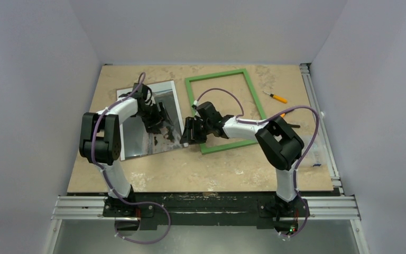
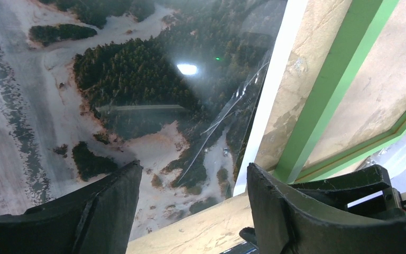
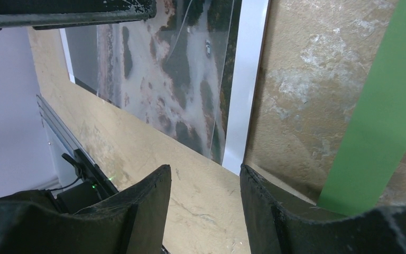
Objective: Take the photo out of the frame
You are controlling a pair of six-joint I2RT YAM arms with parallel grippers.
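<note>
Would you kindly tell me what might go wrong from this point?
1. The left claw hangs open over the glossy landscape photo with its white margin; lowering, it might scuff or slide the print.
2. The right claw sits open beside the photo's corner, near the thin green rectangular frame; a sideways move could knock either.
3. The purple cable arcs over the frame and may drag it.
</note>
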